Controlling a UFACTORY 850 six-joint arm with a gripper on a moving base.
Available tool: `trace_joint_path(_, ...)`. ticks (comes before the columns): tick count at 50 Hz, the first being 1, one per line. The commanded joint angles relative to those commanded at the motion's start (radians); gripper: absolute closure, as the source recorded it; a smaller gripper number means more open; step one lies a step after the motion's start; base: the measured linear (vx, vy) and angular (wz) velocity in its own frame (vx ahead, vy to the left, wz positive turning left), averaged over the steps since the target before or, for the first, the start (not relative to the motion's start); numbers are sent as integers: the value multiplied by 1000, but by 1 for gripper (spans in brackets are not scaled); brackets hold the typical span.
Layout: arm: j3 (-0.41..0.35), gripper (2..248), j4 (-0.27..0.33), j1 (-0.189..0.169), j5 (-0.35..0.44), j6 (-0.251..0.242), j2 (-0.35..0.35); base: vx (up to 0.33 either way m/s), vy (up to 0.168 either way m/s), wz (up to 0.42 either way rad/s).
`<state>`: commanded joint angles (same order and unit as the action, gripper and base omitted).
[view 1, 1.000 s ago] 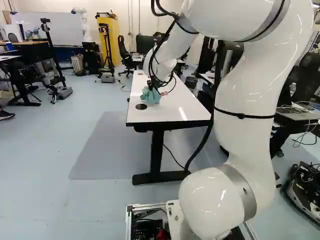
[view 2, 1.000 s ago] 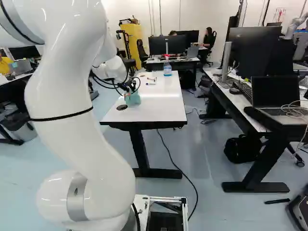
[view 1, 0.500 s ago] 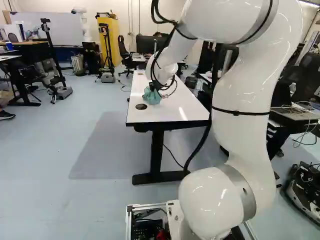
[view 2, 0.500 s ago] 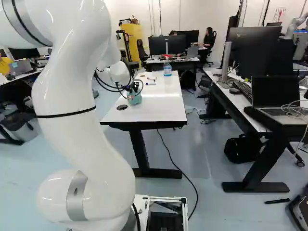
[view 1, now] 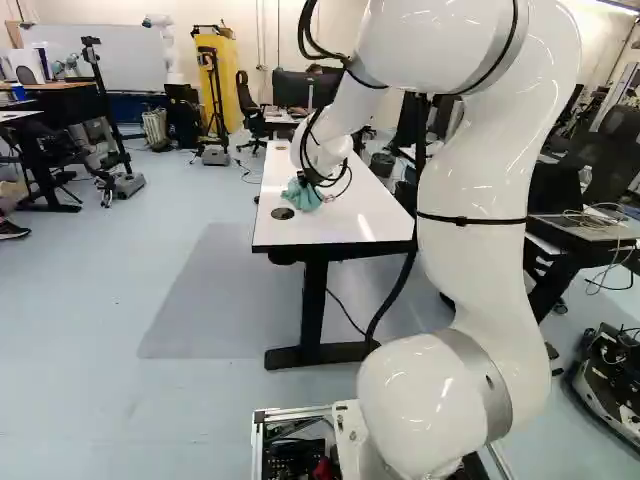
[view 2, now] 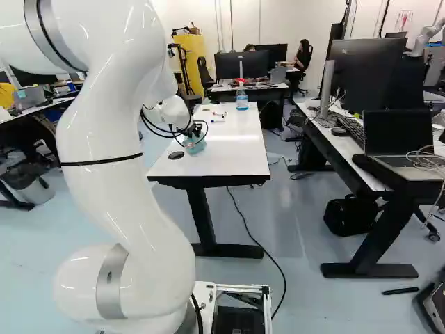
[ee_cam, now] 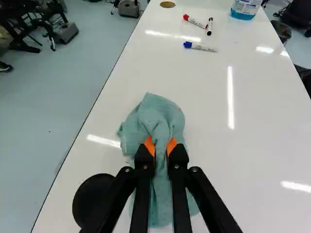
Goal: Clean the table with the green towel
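Note:
My gripper (view 1: 312, 180) is low over the near part of the white table (view 1: 340, 232), reaching down onto the green towel (view 1: 301, 195). In the wrist view the gripper (ee_cam: 162, 146) is shut on the towel (ee_cam: 154, 116), with a fold pinched between the orange pads. The bunched cloth rests on the tabletop (ee_cam: 233, 160), spreading ahead of the fingers and beneath them. A round black grommet (view 2: 176, 155) lies close beside the towel, on the near side.
Three markers, among them a blue-capped one (ee_cam: 200, 47) and a red-capped one (ee_cam: 195, 21), lie farther along the table. Beyond them stands a bottle of blue liquid (view 2: 242, 99). Another robot (view 1: 168, 50) stands far back.
The arm has shifted slightly rightward in the right base view, carrying the towel, whose bunched shape has changed. The base has stayed put.

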<state>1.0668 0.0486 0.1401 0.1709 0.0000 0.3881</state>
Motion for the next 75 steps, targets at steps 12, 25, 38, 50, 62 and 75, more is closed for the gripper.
trace_joint_path(12,0,204,0,0,-2,0,0,0,0,0)
trace_joint_path(25,0,204,0,0,-31,0,0,0,0,0)
trace_joint_path(38,0,204,0,0,-78,0,0,0,0,0)
trace_joint_path(50,0,204,0,0,-123,0,0,0,0,0)
trace_joint_path(62,0,204,0,0,-147,0,0,0,0,0)
trace_joint_path(75,0,204,0,0,-160,0,0,0,0,0)
